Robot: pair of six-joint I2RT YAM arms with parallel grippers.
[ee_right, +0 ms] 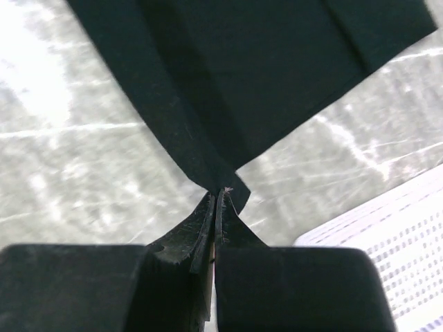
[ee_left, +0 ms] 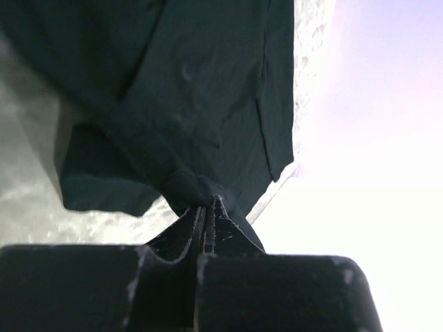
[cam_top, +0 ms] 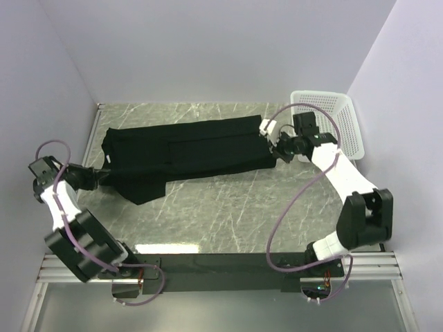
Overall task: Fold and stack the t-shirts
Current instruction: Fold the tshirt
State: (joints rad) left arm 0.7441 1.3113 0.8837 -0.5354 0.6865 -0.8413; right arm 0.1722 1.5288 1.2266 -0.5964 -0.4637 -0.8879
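Note:
A black t-shirt [cam_top: 187,152] lies stretched across the back of the marble table, folded lengthwise into a long band, with a sleeve hanging toward the front left. My left gripper [cam_top: 105,175] is shut on the cloth at its left end; in the left wrist view the t-shirt [ee_left: 201,97] bunches into the tips of the left gripper [ee_left: 206,202]. My right gripper [cam_top: 275,146] is shut on the right end. Seen from the right wrist, the t-shirt [ee_right: 242,76] narrows to a pinched corner between the closed tips of the right gripper [ee_right: 219,194]. No logo shows.
A white perforated basket [cam_top: 339,117] stands at the back right, just behind my right arm; its corner [ee_right: 387,235] shows in the right wrist view. Pale walls close in the table on the left, back and right. Bare marble [cam_top: 228,207] lies in front of the shirt.

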